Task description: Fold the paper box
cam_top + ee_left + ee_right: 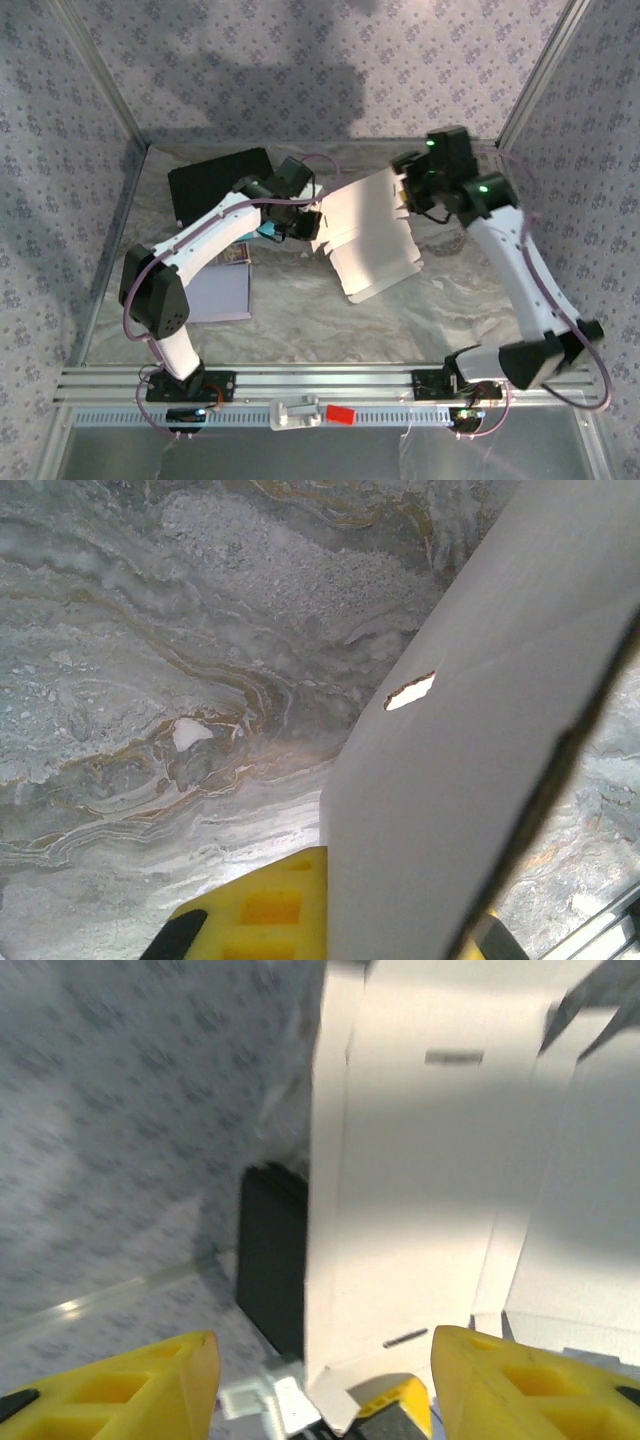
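Observation:
The paper box (365,235) is a flat white die-cut sheet, partly lifted off the marbled table (300,320) in the middle. My left gripper (312,222) is shut on its left edge. In the left wrist view the white card (470,780) rises from beside a yellow finger (260,910) of the left gripper (335,915). My right gripper (405,185) hovers at the sheet's far right corner. In the right wrist view the right gripper (325,1380) stands open, its yellow fingers wide apart, with the box panel (430,1190) just beyond them and nothing gripped.
A black rectangular pad (215,185) lies at the back left and also appears as a dark slab (270,1260) behind the box. A pale lilac sheet (215,290) lies beside the left arm. Patterned walls enclose the table; a metal rail (330,385) runs along the front.

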